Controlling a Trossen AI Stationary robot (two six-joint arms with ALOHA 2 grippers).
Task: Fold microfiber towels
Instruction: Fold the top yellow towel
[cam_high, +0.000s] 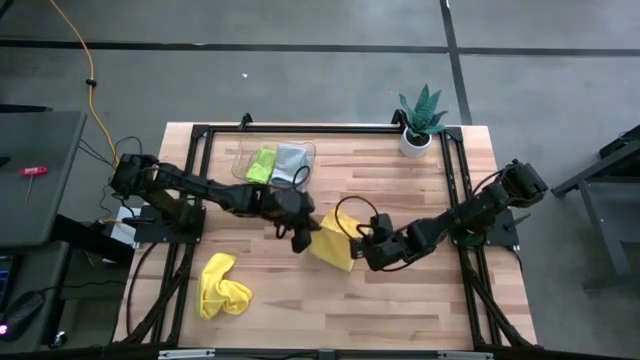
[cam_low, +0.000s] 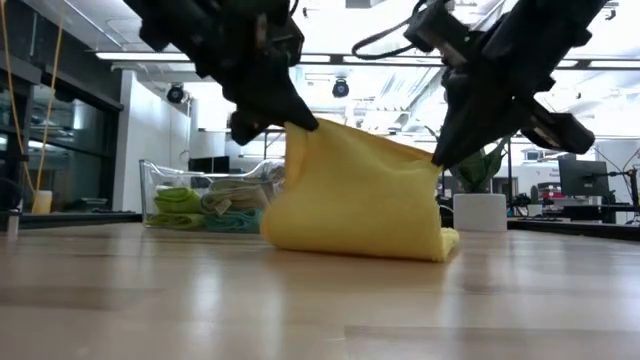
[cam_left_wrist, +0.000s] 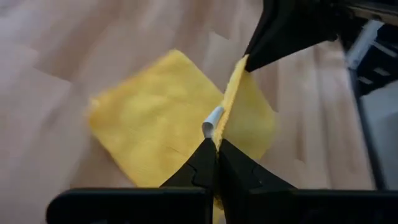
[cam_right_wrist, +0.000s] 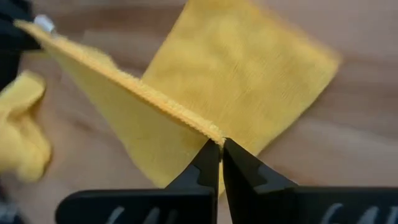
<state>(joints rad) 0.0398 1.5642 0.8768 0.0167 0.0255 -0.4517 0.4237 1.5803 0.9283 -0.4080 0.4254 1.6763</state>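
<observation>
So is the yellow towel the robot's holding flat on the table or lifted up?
Partly lifted. The left gripper and right gripper pinch the yellow towel's top edge; its bottom rests on the table.

Both arms: dark, near-black, built of rounded joint housings linked by slim straight segments, matte finish throughout.

Left arm: bulky shoulder block at the 9 o'clock side of the table, narrowing toward the wrist. Thin black cables trail from its base.

Right arm: same build, shoulder block at the 3 o'clock side. A black cable arcs in a loop above its forearm.

Left gripper: two black tapered fingers with stepped, notched inner edges, mounted on a flat black crossbar.

Right gripper: identical fingers and crossbar.

White marks on the right gripper's crossbar; no screws legible.
</observation>
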